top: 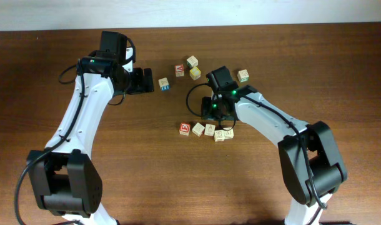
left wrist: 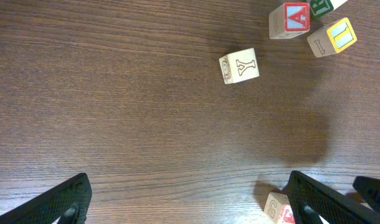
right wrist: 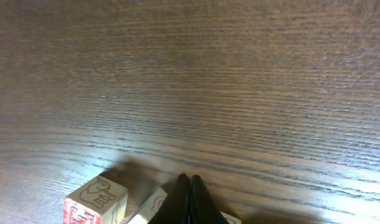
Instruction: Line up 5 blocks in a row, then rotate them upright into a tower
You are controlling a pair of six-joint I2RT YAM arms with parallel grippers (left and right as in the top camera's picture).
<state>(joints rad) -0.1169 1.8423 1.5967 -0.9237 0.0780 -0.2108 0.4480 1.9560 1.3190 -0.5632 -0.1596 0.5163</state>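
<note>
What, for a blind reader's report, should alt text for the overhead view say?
The right hand, shut, is down at a line of small alphabet blocks near the middle of a brown wooden table. The left hand is open beside a lone cube; four more cubes lie scattered farther back.

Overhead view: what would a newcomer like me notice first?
A short row of small pale-wood alphabet cubes sits near the middle of the dark wooden table, one end cube red-framed. The right arm's end effector is pinched shut right at that row, while the left arm's end effector gapes wide beside a lone pale-wood cube.
</note>
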